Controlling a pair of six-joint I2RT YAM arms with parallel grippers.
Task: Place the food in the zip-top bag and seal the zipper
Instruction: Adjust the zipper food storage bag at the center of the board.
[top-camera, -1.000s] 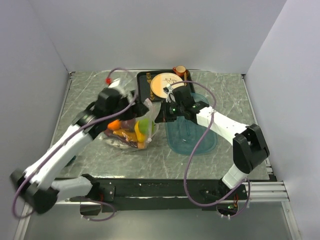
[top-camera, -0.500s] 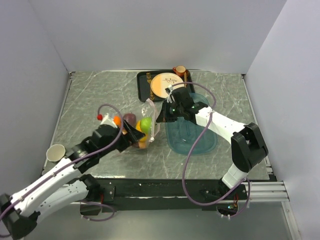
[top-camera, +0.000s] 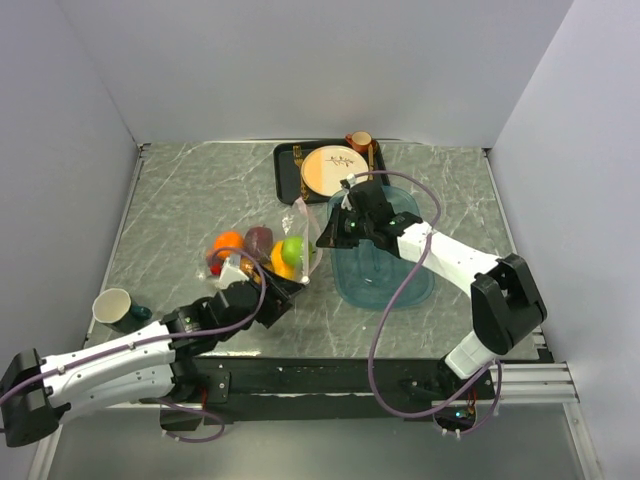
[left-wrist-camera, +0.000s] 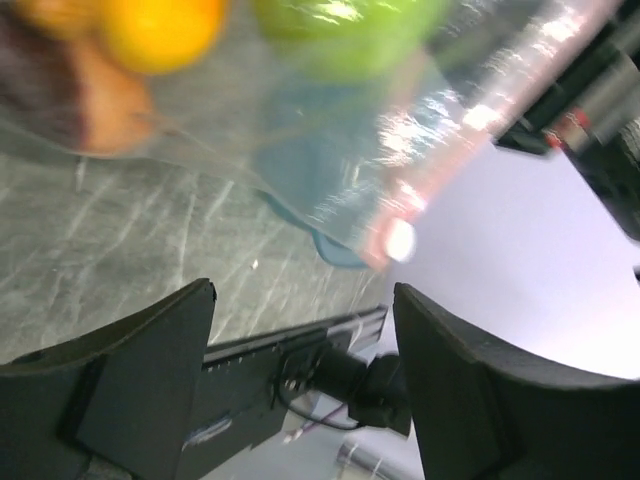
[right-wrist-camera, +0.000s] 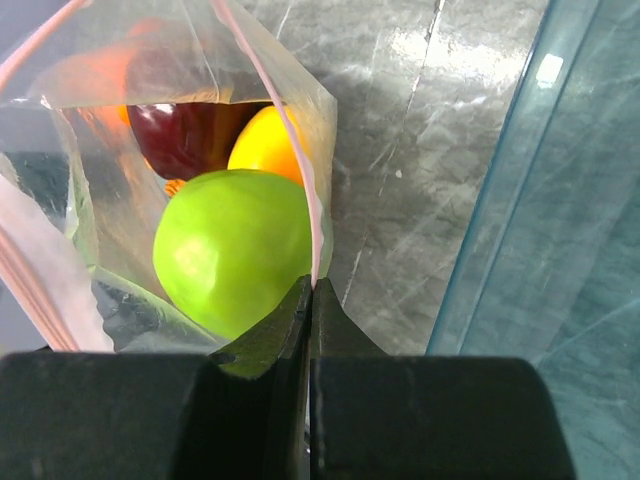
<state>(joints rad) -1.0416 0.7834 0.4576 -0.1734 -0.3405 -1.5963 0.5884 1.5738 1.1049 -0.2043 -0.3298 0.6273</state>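
Table (top-camera: 170, 200): grey marble, pale walls on three sides.
Zip-top bag (top-camera: 262, 262): mid-table, food (right-wrist-camera: 232, 250) inside.
Your left end effector (left-wrist-camera: 300, 330): spread, arm low along the near edge.
Your right end effector (right-wrist-camera: 311, 300): pinching the zipper (right-wrist-camera: 313, 230).

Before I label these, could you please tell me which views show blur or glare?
Left wrist view: the clear crinkly plastic bag and round green apple are smeared, with white glare on the film. Right wrist view: sharp, mild glare on the grey marbled tabletop. Top view: evenly lit, soft shadows.
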